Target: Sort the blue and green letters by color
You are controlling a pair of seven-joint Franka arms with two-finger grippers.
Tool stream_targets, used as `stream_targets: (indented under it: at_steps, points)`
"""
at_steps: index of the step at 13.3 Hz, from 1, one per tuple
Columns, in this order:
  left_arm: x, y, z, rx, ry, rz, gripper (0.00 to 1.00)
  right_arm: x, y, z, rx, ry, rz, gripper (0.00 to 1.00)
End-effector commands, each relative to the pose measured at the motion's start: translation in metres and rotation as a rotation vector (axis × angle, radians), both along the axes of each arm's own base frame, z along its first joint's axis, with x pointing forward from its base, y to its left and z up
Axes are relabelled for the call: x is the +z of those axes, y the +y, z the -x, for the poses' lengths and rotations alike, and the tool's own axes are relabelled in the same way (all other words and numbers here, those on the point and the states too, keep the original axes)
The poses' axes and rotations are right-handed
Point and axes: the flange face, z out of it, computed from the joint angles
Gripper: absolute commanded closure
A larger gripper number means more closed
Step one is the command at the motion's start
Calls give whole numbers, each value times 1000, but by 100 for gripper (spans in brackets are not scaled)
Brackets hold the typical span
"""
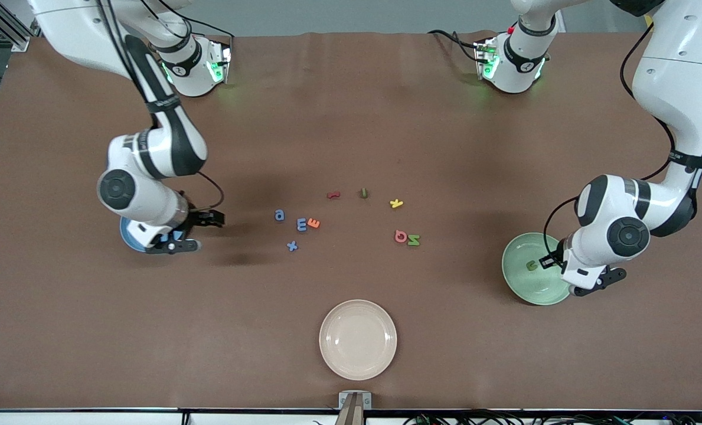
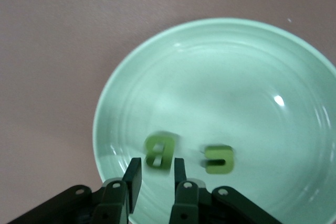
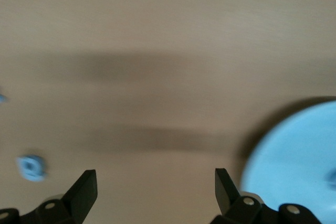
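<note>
Brown table (image 1: 351, 118): right gripper (image 3: 156, 192) jaws spread; left gripper (image 2: 155, 179) jaws apart over green bowl (image 2: 131, 82).

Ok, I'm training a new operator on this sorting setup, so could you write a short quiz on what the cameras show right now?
1. True or false: the left tool hangs over the green plate.
2. How many blue letters lie on the bare table, outside any plate? A) two B) three C) four
3. Short answer: the open right tool hangs just beside which plate?

Key
1. True.
2. B: the a, the E and the x.
3. The blue plate.
</note>
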Motion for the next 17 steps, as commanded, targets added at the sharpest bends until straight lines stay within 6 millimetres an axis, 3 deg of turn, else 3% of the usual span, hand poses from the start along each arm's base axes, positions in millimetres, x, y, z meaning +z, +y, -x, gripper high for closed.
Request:
stream_targets:
  at_steps: [1,3,4,7,9,11,17]
  points:
    - [11,-3,0,4,-20,3,0,-16,59,-20,-39,-3,-7,1]
    - [23,-27,0,-7,-36,22,0,-26,94,-34,-55,-20,-9,1]
    - [31,-52,1,15,-51,42,0,-35,111,-39,-59,-28,-9,1]
    - [39,-147,15,158,-82,75,1,-46,134,-48,-80,-64,-20,1]
    - [38,-219,35,183,-94,94,2,-56,149,-43,-80,-61,-10,1]
    - [19,-254,51,343,-100,90,3,-61,165,-40,-102,-62,-8,2]
    - [-10,-296,78,803,-87,52,3,-77,185,-31,-95,-76,-12,6]
